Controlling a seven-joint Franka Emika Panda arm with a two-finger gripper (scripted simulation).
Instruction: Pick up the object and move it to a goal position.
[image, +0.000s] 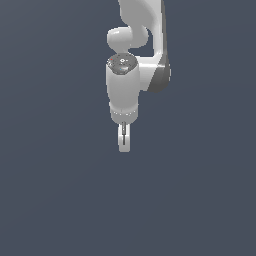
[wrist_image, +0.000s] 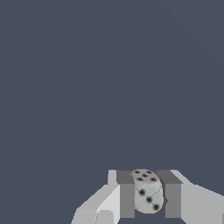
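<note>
In the wrist view the object (wrist_image: 147, 192) is a small pale grey die with black dots and rounded corners. It sits between the two dark grey finger pads (wrist_image: 127, 199) of my white gripper (wrist_image: 149, 202), which is shut on it. In the exterior view the gripper (image: 123, 145) hangs straight down from the white arm (image: 123, 90), seen edge-on with its fingers close together. The die itself does not show there, hidden between the fingers. No goal marker shows in either view.
A plain dark blue-grey surface (image: 60, 200) fills both views. Nothing else stands on it that I can see.
</note>
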